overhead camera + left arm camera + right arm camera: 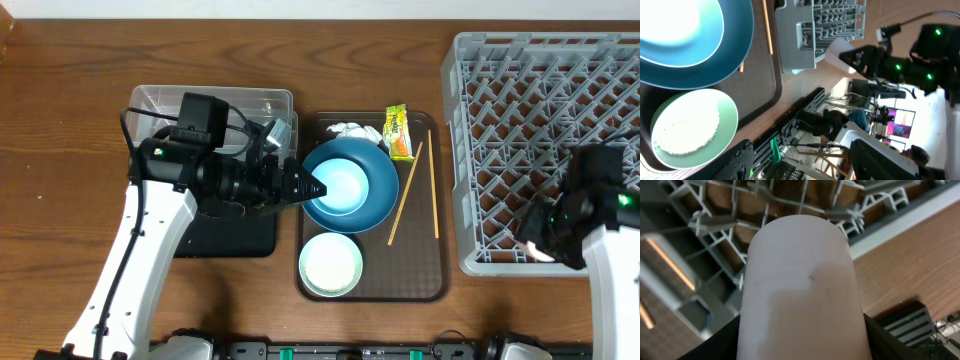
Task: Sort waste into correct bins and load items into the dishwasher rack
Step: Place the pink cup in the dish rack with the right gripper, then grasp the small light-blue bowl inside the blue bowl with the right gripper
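- Over the near left corner of the dishwasher rack (540,110), my right claw (530,242) is opening around the small pink cup (800,280), with fingers on both sides of its wall.
- Risk: the cup hangs close to the rack's outer wall, with the table (60,120) just beyond. If I let go here, it could topple over the edge or jam crooked in the lattice.
- Its wall looks smooth and pale, so a loose pinch may let it slide.
- Whether its mouth faces up or down I cannot tell.
- My left claw (305,187) is spread and empty beside the large blue bowl (375,185), well apart from the cup.
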Controlling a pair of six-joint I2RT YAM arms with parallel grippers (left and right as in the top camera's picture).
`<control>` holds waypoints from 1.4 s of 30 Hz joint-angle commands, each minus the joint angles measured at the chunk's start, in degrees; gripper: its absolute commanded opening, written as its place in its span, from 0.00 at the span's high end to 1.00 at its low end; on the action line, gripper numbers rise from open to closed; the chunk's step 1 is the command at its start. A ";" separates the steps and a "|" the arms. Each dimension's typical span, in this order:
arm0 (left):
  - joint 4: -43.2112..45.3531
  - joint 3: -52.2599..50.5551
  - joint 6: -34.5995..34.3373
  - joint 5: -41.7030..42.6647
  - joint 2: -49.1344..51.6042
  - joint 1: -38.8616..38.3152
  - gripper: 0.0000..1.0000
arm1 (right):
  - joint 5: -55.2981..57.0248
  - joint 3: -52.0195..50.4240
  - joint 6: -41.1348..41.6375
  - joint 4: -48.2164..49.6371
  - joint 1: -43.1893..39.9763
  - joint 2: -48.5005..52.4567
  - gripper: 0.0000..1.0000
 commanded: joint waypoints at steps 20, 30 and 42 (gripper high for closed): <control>-2.67 0.90 -2.19 -16.81 -7.39 0.22 0.31 | -27.02 4.90 -7.69 12.17 16.55 -3.32 0.23; -6.38 0.90 -15.63 -53.24 -26.88 0.22 0.31 | -19.23 3.15 0.63 27.71 37.40 5.99 0.36; -8.46 0.87 -15.61 -55.76 -36.87 0.22 0.13 | -8.39 3.17 10.32 44.24 45.48 32.61 0.49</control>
